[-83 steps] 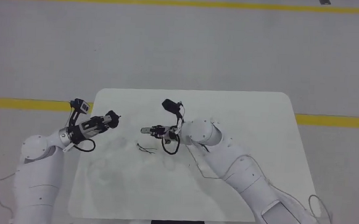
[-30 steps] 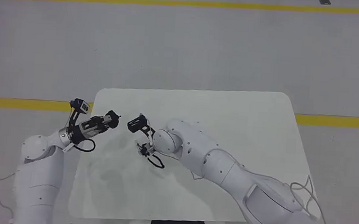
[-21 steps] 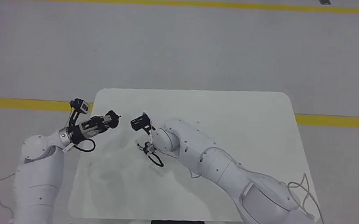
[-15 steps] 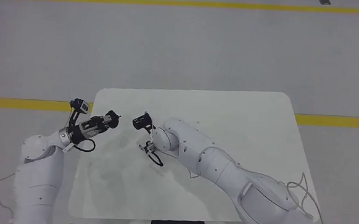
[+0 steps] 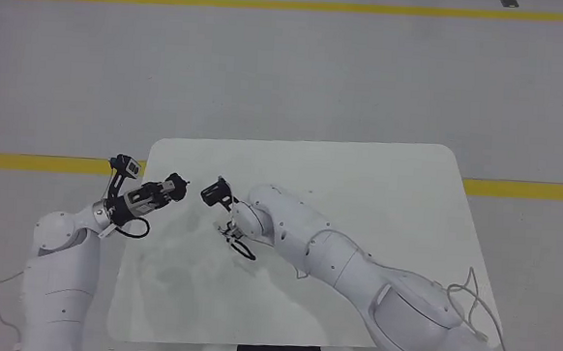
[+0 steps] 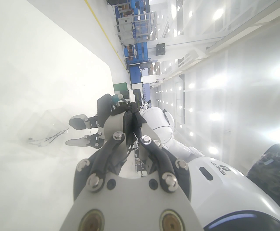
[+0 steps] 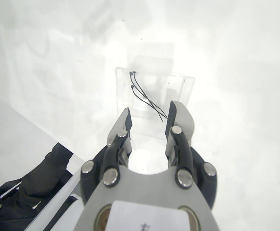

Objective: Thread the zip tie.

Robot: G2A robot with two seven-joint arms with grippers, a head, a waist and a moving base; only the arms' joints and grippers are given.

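Black zip ties [image 7: 143,95] lay crossed on a clear sheet [image 7: 181,91] left of the desk's [image 5: 378,181] middle, well apart from every edge. Their heads pointed away from the half-open right gripper [image 7: 151,107], tails near its fingertips. The left gripper [image 5: 177,183], jaws together, hung just inside the left edge.

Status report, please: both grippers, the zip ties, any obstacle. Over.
Copy: right gripper open above the zip ties. They lie loose in the clear tray, none threaded. Off to one side, left gripper. Nothing blocking.
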